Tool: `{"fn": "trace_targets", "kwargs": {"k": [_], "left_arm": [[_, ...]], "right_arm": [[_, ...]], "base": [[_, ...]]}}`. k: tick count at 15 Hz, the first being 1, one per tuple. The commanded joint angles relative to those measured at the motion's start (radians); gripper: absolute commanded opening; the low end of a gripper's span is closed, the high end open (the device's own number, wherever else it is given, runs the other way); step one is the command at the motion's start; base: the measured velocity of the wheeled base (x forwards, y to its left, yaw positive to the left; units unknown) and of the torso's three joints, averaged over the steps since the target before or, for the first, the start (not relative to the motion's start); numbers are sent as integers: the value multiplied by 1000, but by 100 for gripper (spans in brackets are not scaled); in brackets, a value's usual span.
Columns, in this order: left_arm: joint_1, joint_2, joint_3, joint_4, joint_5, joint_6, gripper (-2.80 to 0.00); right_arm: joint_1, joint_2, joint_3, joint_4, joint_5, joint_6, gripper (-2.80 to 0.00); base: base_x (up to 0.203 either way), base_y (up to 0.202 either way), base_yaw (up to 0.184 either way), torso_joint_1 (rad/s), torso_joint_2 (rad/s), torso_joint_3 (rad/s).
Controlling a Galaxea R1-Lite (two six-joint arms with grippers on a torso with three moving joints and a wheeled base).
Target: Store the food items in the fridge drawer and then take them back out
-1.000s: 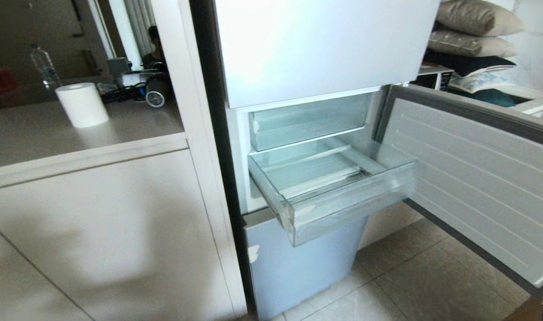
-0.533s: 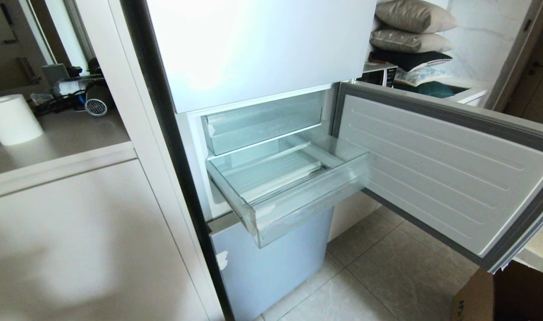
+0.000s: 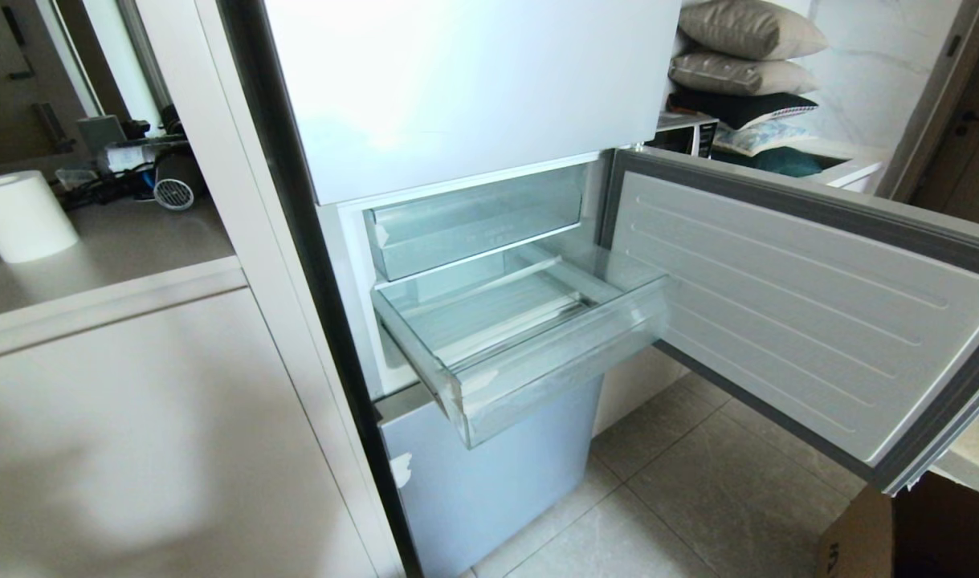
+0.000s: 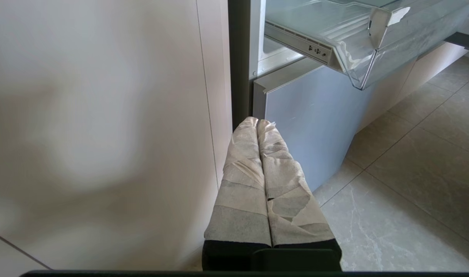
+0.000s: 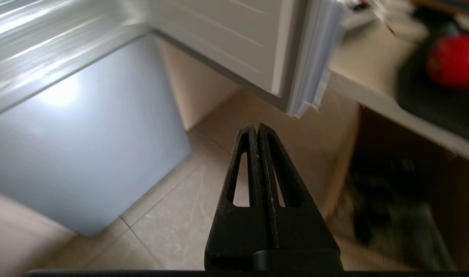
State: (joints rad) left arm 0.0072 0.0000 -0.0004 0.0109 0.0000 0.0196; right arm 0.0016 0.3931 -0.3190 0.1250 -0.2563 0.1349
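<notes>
The fridge drawer (image 3: 553,377), a wide clear bin, stands pulled out of the fridge's middle section with nothing in it; its corner also shows from the left wrist (image 4: 392,46). A blurred red round fruit (image 5: 455,59) lies on a dark surface on a pale counter beyond the open door's edge. My right gripper (image 5: 256,126) is shut and empty, low above the floor tiles, well short of the fruit. My left gripper (image 4: 257,120), with tape-wrapped fingers, is shut and empty, low beside the fridge's bottom panel. Neither arm shows in the head view.
The fridge door (image 3: 778,305) swings wide open to the right of the drawer. A shallower clear tray (image 3: 473,221) sits above the drawer, a glossy panel (image 3: 489,474) below. A cardboard box (image 3: 858,538) stands on the floor at right. A paper roll (image 3: 23,215) is on the left counter.
The whole head picture slid leftward a second ago as the camera turned right, then held steady. The fridge, door and drawer themselves stand as before.
</notes>
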Motion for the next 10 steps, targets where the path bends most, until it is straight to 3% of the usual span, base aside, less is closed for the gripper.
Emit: {"fn": "trace_targets", "kwargs": {"k": [1, 3, 5, 7, 10], "left_arm": [[0, 2, 0, 0, 0, 0, -280], [0, 2, 0, 0, 0, 0, -280], [0, 2, 0, 0, 0, 0, -280], [0, 2, -1, 0, 0, 0, -280], [0, 2, 0, 0, 0, 0, -280]], "right_arm": [[-7, 252, -72, 1, -90, 120, -280], [-50, 375, -112, -28, -131, 203, -280], [-173, 518, -135, -120, -140, 236, -280], [-347, 666, -143, -297, -122, 252, -280], [-661, 766, -160, -429, 28, 241, -280]], "base": [[0, 0, 0, 0, 0, 0], [0, 0, 0, 0, 0, 0], [0, 0, 0, 0, 0, 0], [0, 0, 0, 0, 0, 0], [0, 0, 0, 0, 0, 0]]}}
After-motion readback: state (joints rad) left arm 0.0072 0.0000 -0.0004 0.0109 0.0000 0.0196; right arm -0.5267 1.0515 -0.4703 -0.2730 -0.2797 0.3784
